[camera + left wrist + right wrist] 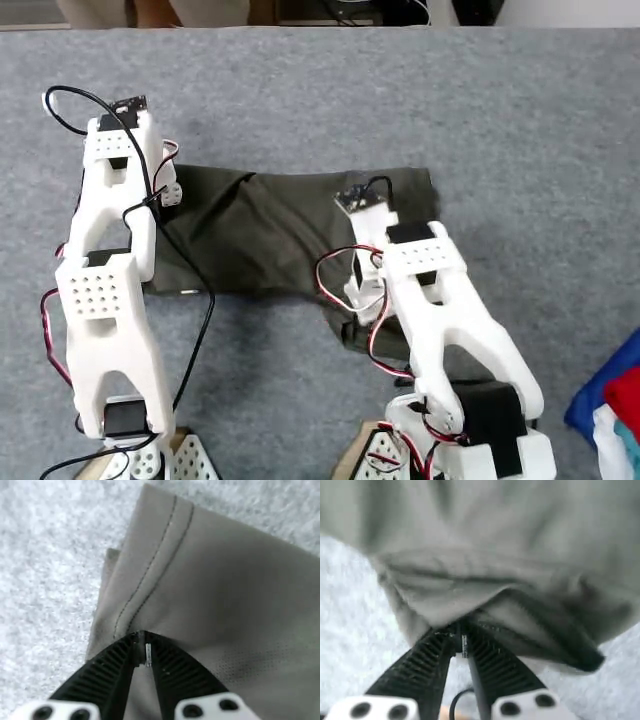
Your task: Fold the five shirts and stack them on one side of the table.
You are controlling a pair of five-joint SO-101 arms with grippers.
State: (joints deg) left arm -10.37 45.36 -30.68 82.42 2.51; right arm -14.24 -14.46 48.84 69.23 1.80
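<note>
Soft, even light from above.
The table point(520, 130) is brightly lit; deep shadow sits under the shirt point(520, 540) fold at 4 o'clock.

Dark olive shirt point(270, 230), partly folded, flat on grey table point(520, 120), coloured clothes point(612, 400) heaped at edge

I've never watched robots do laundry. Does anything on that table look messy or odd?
Besides the coloured clothes heaped at the edge, only the dark shirt: it lies creased, one corner bunched at the right gripper. The left gripper pinches its stitched edge. Nothing spilled or damaged.
</note>
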